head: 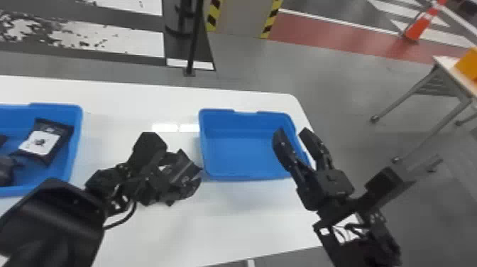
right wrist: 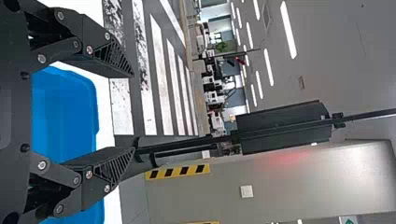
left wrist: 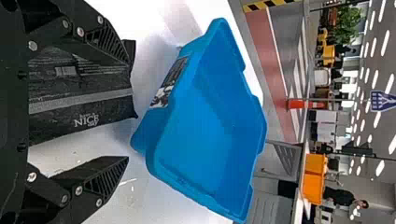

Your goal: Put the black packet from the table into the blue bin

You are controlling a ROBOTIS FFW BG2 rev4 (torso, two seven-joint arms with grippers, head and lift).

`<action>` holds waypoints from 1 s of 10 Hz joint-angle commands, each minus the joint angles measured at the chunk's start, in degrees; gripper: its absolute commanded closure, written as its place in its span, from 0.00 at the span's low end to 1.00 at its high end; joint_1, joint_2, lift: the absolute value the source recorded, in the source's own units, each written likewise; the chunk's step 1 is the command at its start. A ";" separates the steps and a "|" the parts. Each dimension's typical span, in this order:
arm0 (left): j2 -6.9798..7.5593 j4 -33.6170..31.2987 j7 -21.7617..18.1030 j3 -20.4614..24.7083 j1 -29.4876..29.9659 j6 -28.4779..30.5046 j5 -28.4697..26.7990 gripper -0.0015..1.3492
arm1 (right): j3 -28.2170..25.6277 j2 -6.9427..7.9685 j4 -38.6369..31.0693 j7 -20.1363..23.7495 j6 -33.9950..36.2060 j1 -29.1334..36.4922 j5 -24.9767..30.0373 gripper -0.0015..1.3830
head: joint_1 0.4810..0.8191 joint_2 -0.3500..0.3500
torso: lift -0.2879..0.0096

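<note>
With its two fingers set wide apart, the left gripper (head: 166, 177) is at the black packet (left wrist: 81, 109), which lies between them, outside the blue bin (head: 245, 174). One finger overlaps the packet's edge in the left wrist view; whether they touch, cannot tell. A pale strip runs along the packet.

Surface: white table (head: 248, 213), smooth and glossy, with bright reflections ahead of this gripper. The blue bin sits on it, just to the gripper's right. Right gripper (head: 291, 132) is at the bin's right side, fingers also well parted, nothing between them; height above the rim, cannot tell. Farther to the left gripper's left, a second blue bin (head: 76, 142) contains a black packet with a white label (head: 46, 142) and a dark item (head: 5, 170).

Room, beyond both grippers: grey floor (head: 337, 78), worn white stripes (head: 113, 35) ahead of the left one, and a black pole (head: 193, 46). A column (head: 241, 17) bears yellow-black edging. Farther right, beyond the right gripper: a side table (head: 442, 64) with an orange box (head: 468, 65), then a red floor band (head: 340, 44) and an orange cone (head: 420, 26). Long ceiling lights (right wrist: 288, 30) in the right wrist view.
</note>
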 commanded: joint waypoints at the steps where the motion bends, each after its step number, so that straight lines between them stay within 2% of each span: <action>1: -0.04 0.27 0.40 -0.63 -0.11 1.11 -0.98 0.37 | -0.07 0.05 -0.03 0.00 0.00 0.14 -0.13 0.37 | 0.63 0.00 | 0.60; 3: -0.04 0.69 1.10 -0.63 0.03 4.35 -2.58 0.45 | 0.05 0.05 -0.17 0.00 0.00 0.28 -0.25 0.37 | 0.63 0.00 | 0.60; 4: 0.40 0.69 1.10 -1.43 -0.25 8.43 -2.70 0.62 | 0.05 0.05 -0.17 0.00 0.00 0.28 -0.25 0.37 | 0.63 0.00 | 0.60; 5: 0.67 0.69 1.01 -1.66 -0.25 7.02 -2.70 0.86 | 0.05 0.05 -0.17 0.00 0.00 0.42 -0.25 0.37 | 0.63 0.00 | 0.60; 6: 0.76 0.55 0.66 -1.66 -0.67 3.08 -3.50 0.90 | 0.05 0.05 -0.17 0.00 0.00 0.56 -0.25 0.37 | 0.63 0.00 | 0.60; 7: 1.20 0.55 -0.04 -1.77 -1.09 -1.00 -4.30 0.90 | 0.16 0.05 -0.03 0.00 0.00 0.56 -0.25 0.37 | 0.63 0.00 | 0.60; 10: 2.34 -1.84 -1.80 0.51 -0.95 -3.25 -4.18 0.90 | 0.16 0.05 -0.17 0.00 0.00 0.84 -0.25 0.37 | 0.63 0.00 | 0.60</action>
